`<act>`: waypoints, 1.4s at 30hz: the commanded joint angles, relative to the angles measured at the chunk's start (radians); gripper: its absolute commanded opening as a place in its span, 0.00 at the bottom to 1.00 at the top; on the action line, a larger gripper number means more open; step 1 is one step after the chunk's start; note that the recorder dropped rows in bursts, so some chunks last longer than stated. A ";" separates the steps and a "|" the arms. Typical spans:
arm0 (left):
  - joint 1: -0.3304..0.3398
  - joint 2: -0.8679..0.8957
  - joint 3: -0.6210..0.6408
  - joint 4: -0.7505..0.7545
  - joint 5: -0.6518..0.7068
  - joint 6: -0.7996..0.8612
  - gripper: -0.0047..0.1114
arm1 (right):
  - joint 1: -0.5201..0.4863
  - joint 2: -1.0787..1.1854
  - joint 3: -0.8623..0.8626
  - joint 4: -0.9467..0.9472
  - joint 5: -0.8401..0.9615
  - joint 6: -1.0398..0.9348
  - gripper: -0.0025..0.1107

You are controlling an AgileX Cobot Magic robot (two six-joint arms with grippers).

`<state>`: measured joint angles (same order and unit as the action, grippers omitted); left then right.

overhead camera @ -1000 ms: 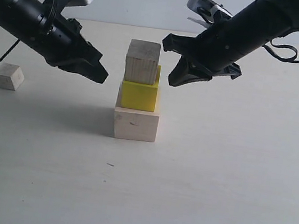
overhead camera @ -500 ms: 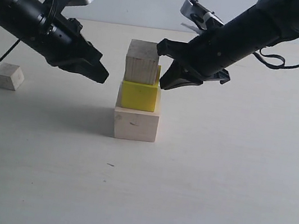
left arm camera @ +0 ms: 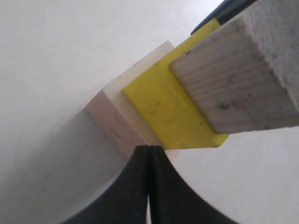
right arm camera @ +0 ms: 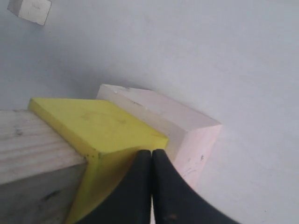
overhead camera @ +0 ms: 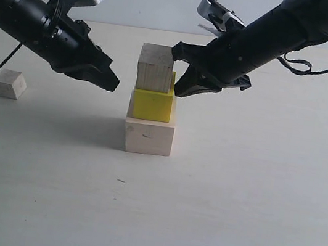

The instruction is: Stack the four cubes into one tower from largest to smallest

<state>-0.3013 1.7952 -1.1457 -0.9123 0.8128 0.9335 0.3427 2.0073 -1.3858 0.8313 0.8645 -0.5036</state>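
no legible text, labels, brands, numbers or signs on any cube, either arm, or the table surface.

Table (overhead camera: 229,221): large pale cube (overhead camera: 148,137), smallest cube (overhead camera: 10,83).

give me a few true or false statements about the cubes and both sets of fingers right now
1. The brownish cube sits on the yellow cube, which sits on the large pale cube. True.
2. The smallest pale cube rests on the brownish cube. False: it lies on the table, apart, on the left arm's side.
3. The left fingers grip the brownish cube. False: they are shut and empty, beside it.
4. The right fingers are shut. True.
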 commanded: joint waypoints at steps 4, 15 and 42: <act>0.002 -0.003 0.003 -0.013 0.004 0.004 0.04 | -0.002 0.001 0.004 0.004 -0.009 -0.027 0.02; 0.002 -0.003 0.003 -0.013 0.004 0.004 0.04 | -0.002 0.001 0.004 0.006 -0.025 -0.039 0.02; 0.002 -0.003 0.003 -0.008 0.004 0.004 0.04 | -0.004 -0.002 0.004 -0.008 -0.040 -0.065 0.02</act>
<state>-0.3013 1.7952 -1.1457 -0.9123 0.8128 0.9335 0.3427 2.0073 -1.3858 0.8458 0.8361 -0.5648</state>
